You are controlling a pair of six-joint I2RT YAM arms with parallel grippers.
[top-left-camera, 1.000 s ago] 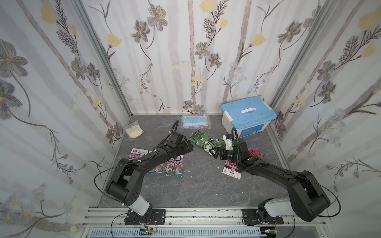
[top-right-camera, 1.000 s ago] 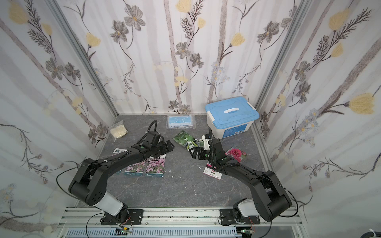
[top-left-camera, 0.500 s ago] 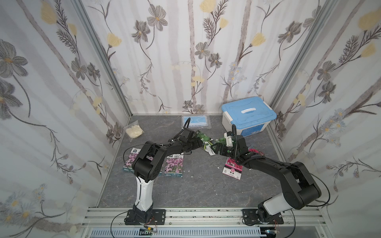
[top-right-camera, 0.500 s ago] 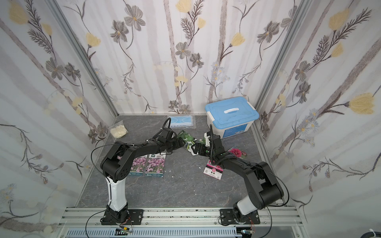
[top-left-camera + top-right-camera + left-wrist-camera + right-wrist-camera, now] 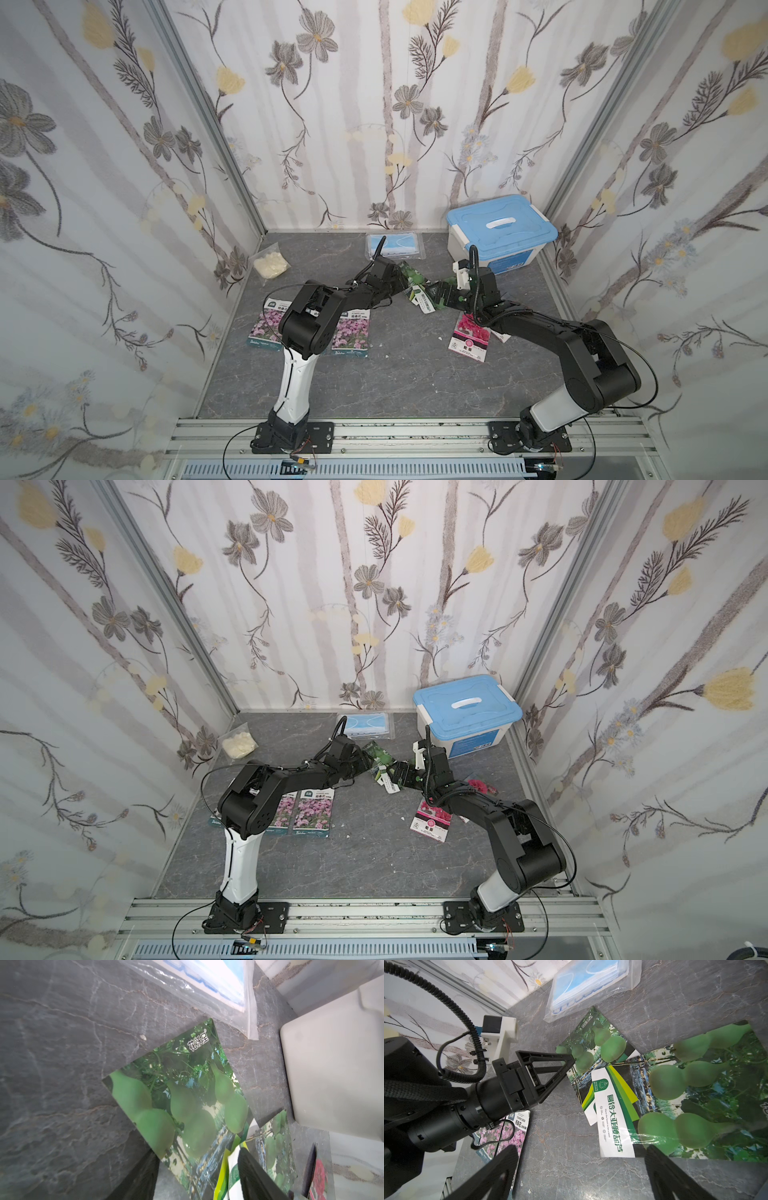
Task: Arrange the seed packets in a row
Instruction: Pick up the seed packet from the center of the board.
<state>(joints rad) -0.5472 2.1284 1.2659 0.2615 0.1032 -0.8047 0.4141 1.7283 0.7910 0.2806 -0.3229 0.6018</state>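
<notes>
Looking at the left gripper (image 5: 197,1153) first: its two black plastic fingers (image 5: 255,1178) stand partway apart with nothing pinched. They straddle the label end of the first gourd packet (image 5: 182,1095). One finger sits over bare table beside the packet's long edge, the other over the white-and-green label strip. Can't tell if either one actually touches it. The packet is flat, glossy and rectangular, printed with fat green bottle gourds, and it lies face up and skewed.

The right gripper (image 5: 581,1147) is spread wide and holds nothing. Just ahead of the gap between its fingers is the white label end of the second gourd packet (image 5: 695,1105), which has the same print on shiny, slightly wrinkled film. That end lies over the first packet's label end, so the pair overlap between the two grippers, toward the back of the table.

Further out, the table (image 5: 62,1064) is matte dark grey with stone veins. A crinkly clear face mask bag (image 5: 591,987) lies just behind the first packet. Purple flower packets (image 5: 313,816) lie flat side by side on the left, partly under the left arm. A red bloom packet (image 5: 469,338) lies beside the right arm, and a second red bloom packet (image 5: 478,785) sits behind that arm, mostly hidden. A white box (image 5: 498,228) with a smooth blue lid is back right, and a small cream bag (image 5: 270,264) is back left.
</notes>
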